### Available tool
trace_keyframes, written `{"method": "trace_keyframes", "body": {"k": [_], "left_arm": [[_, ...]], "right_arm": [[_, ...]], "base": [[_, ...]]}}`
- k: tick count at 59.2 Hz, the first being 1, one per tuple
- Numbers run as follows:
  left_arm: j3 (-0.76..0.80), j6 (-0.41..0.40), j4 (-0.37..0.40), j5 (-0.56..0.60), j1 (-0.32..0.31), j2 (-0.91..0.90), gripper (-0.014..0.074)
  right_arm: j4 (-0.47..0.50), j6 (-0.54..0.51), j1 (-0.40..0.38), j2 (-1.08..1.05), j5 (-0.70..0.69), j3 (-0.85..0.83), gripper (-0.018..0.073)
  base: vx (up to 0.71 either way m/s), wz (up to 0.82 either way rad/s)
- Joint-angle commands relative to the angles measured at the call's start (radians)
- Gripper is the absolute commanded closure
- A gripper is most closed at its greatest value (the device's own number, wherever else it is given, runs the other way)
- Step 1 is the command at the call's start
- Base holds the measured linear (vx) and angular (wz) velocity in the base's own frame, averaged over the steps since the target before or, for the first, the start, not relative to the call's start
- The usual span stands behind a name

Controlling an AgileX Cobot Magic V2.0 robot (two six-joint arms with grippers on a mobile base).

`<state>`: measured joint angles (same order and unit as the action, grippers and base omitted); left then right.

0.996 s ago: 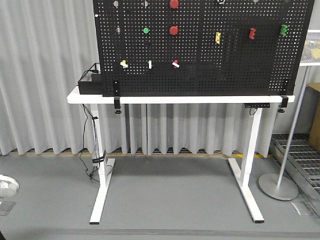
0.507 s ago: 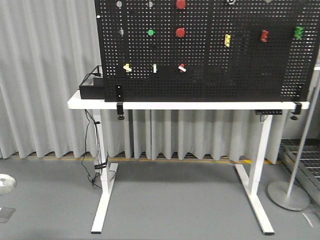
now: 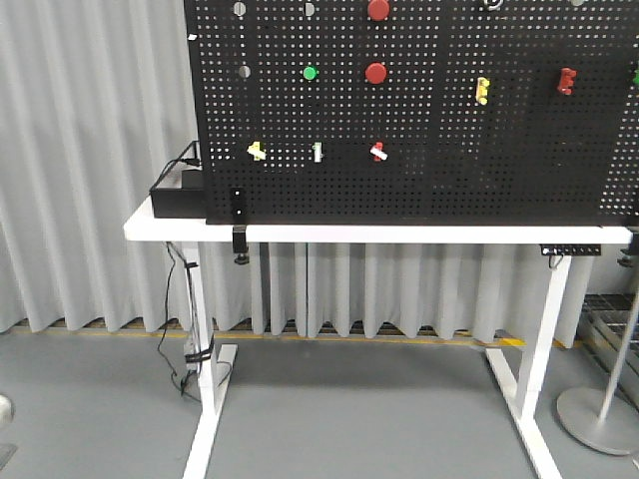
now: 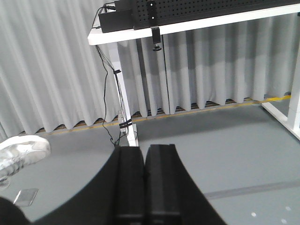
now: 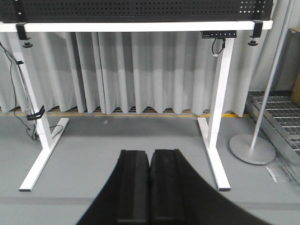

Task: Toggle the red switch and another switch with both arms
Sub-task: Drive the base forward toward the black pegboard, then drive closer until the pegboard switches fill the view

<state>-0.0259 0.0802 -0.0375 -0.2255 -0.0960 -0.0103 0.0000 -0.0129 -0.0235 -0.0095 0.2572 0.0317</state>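
Cropped at top: black perforated pegboard (image 3: 449, 185), round red push button (image 3: 378, 9). Too small to judge: lever angle on red-based white-paddle toggle (image 3: 378, 152).

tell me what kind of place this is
Probably a robot test lab or workshop: a black pegboard carrying toggles like the red switch stands on a white desk, with grey curtains behind.
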Motion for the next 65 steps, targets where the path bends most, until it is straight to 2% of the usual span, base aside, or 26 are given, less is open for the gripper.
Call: {"method": "trace_keyframes", "body": {"k": [1,65], "left_arm": [[-0.019,-0.012,0.007,0.08,0.002,-0.005,0.0594],[-0.019,-0.012,0.007,0.08,0.002,-0.005,0.0594]], "right_arm": [[0.0,-0.002,0.0,-0.013,-0.085,0.004,0.0566],[0.0,-0.002,0.0,-0.013,-0.085,0.004,0.0566]], "base": [[0.32,-0.02],[0.4,-0.01]]}}
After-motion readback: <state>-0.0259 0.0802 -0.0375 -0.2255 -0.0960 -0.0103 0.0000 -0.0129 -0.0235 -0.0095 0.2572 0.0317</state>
